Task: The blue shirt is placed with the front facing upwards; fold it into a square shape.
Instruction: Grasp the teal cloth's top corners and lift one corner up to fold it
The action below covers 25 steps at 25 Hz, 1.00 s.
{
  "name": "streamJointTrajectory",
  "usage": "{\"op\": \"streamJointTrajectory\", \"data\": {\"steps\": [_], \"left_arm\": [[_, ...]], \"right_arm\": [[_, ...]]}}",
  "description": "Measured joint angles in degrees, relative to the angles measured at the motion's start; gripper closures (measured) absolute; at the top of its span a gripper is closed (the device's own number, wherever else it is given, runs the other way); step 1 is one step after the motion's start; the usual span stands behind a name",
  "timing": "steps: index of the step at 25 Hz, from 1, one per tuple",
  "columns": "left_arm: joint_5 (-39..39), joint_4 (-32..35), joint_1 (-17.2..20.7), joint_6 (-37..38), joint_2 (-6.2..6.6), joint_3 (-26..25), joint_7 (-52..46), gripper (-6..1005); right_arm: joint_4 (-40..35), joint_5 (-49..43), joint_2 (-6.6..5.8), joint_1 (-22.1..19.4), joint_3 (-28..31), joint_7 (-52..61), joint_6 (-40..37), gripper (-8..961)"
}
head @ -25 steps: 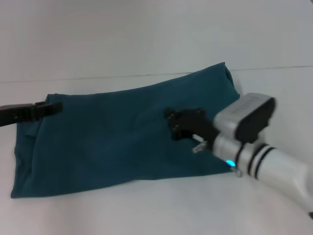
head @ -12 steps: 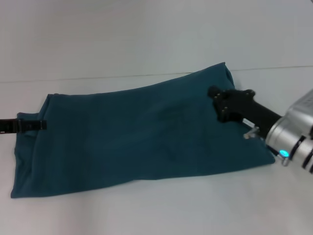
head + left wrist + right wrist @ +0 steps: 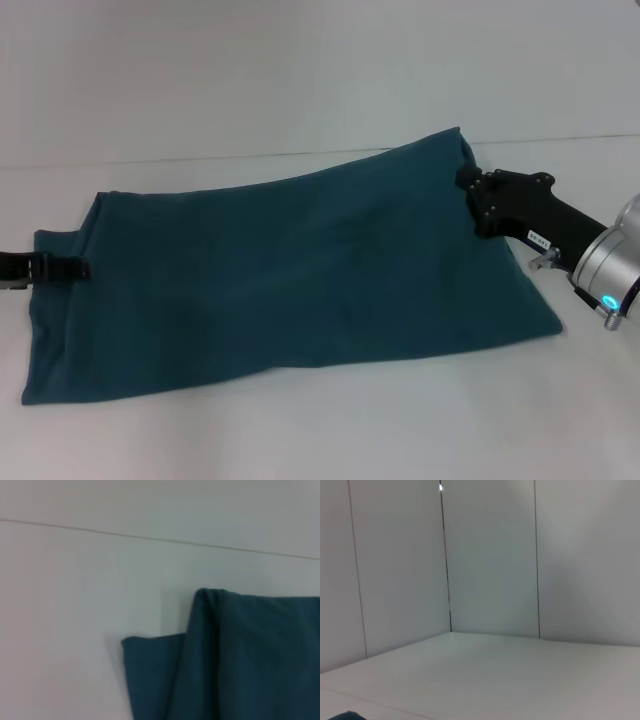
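Shirt (image 3: 290, 270) print hidden, plain side up

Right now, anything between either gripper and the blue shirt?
Nothing visible. The right gripper is at the blue shirt's far right corner, the left gripper at its left edge. Only bare white table surrounds the cloth.

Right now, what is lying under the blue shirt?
Around the blue shirt only the white table shows, so it lies on that. A lower cloth layer sticks out at its left end. Anything else beneath is covered.
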Motion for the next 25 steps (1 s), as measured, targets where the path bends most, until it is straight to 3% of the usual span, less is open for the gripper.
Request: {"op": "streamJointTrajectory", "data": {"steps": [9, 15, 22, 25], "left_arm": [[1.8, 1.7, -0.1, -2.9, 0.20, -0.1, -2.0, 80], [1.1, 6.4, -1.6, -3.0, 2.14, -0.1, -2.0, 86], [0.8, 7.5, -2.1, -2.4, 2.90, -3.0, -1.2, 92], [-0.6, 9.5, -2.2, -2.3, 3.90, -3.1, -0.5, 95]], "right_arm": [[-0.3, 0.0, 0.00, 0.2, -0.7, 0.0, 0.2, 945], [-0.3, 0.0, 0.00, 0.1, -0.9, 0.0, 0.2, 945], [-0.4, 0.0, -0.01, -0.1, -1.4, 0.0, 0.1, 945], [-0.3, 0.0, 0.00, -0.1, -1.4, 0.4, 0.0, 944]]}}
